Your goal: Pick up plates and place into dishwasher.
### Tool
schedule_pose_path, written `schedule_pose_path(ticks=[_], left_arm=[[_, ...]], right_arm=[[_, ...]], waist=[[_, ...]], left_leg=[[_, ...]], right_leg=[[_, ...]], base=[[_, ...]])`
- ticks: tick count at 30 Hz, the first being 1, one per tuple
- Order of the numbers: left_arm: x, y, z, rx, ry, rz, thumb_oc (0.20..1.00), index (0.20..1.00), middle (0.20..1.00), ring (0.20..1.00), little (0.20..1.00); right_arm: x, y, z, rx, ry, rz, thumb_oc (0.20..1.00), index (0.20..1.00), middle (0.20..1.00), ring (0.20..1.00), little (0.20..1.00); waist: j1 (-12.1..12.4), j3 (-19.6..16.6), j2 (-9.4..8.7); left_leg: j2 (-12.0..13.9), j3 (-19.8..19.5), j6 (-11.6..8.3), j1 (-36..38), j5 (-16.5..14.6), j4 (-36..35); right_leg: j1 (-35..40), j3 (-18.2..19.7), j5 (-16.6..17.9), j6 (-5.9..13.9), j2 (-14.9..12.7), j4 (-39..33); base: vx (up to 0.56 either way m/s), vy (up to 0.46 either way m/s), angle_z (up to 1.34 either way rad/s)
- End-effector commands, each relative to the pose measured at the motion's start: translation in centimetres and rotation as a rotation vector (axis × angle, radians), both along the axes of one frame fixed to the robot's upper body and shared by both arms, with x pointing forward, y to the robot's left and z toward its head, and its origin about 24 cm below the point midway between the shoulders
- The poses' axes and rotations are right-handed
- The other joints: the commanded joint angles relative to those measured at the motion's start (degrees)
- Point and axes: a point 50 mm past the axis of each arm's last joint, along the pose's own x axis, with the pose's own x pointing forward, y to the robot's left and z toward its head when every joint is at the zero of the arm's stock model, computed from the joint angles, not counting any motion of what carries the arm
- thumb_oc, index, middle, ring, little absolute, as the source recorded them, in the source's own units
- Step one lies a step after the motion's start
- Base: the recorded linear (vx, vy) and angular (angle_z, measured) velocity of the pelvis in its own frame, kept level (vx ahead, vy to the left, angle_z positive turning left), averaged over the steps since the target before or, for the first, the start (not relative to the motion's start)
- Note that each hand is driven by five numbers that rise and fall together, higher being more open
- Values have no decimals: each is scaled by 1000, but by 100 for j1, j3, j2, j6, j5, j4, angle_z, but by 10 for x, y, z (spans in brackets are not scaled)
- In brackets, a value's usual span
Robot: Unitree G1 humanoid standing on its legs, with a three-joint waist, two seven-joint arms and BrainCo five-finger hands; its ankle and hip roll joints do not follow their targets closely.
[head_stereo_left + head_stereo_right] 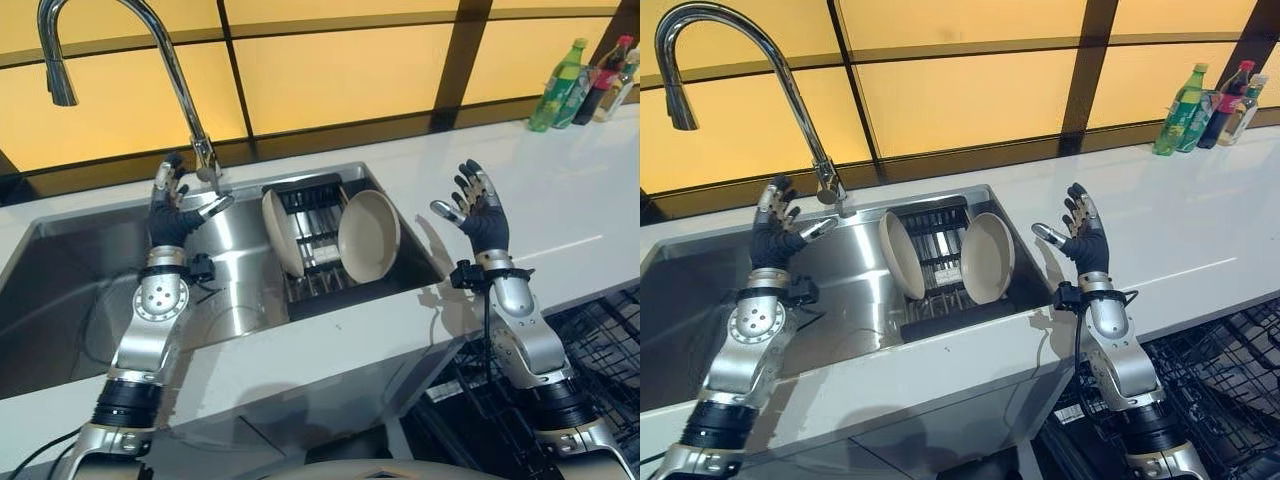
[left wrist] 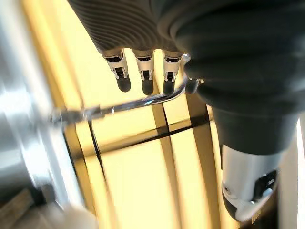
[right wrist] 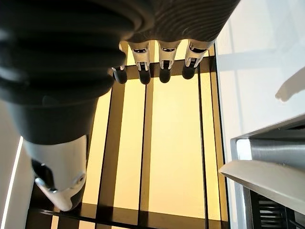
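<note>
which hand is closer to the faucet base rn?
Left. The left hand is raised, fingers open, just left of the faucet base above the sink. The right hand is open over the counter, beyond the plates.

Dishwasher rack (image 1: 600, 330) cut off at 4 o'clock edge; bottles (image 1: 585, 80) at 2 o'clock clipped, labels too small to tell.

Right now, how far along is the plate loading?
Nothing looks done: both plates stand in the rack in the sink. Nothing is in hand: the left hand and right hand are raised, open and empty. All the loading into the dishwasher is left.
</note>
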Motion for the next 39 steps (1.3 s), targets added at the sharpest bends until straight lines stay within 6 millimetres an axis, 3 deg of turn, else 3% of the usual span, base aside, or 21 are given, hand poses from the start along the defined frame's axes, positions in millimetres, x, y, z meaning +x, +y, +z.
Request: schedule_pose_path(ticks=[1,6,13,28,39], left_arm=[[14,26,39,401,-61,100,1000,1000,1000,1000,1000],[14,46,58,693,-121,226,1000,1000,1000,1000,1000],[13,42,57,1012,-147,204,1000,1000,1000,1000,1000],[17,19,58,1178,-282,114,1000,1000,1000,1000,1000],[30,3,38,1332,-80,-87,1000,1000,1000,1000,1000]], right_arm=[[2,-13,32,0,-124,7,1000,1000,1000,1000,1000],[3,-19,29,-16,-98,15,1000,1000,1000,1000,1000],[-1,-24,20,-28,-55,25,1000,1000,1000,1000,1000],[-5,-21,4,-40,14,45,1000,1000,1000,1000,1000],[-2,-26,9,-74,16,44,1000,1000,1000,1000,1000]], waist=[[-196,-268,-124],[-315,-280,-75],[-453,-260,-88],[-789,-58,-84],[-1043,228,52]], left_leg=[[-170,-96,283,-537,319,2],[-199,-7,297,-532,290,2],[-264,135,359,-531,232,2],[-413,506,536,-510,32,2],[-499,734,609,-554,31,17]], right_leg=[[240,-318,-315,245,-308,200],[193,-248,-285,280,-337,218],[89,-139,-228,356,-410,276],[-275,129,-208,577,-631,576],[-651,394,-158,698,-698,945]], base=[[54,60,0],[82,74,1],[110,68,-4],[96,59,-10],[33,66,-11]])
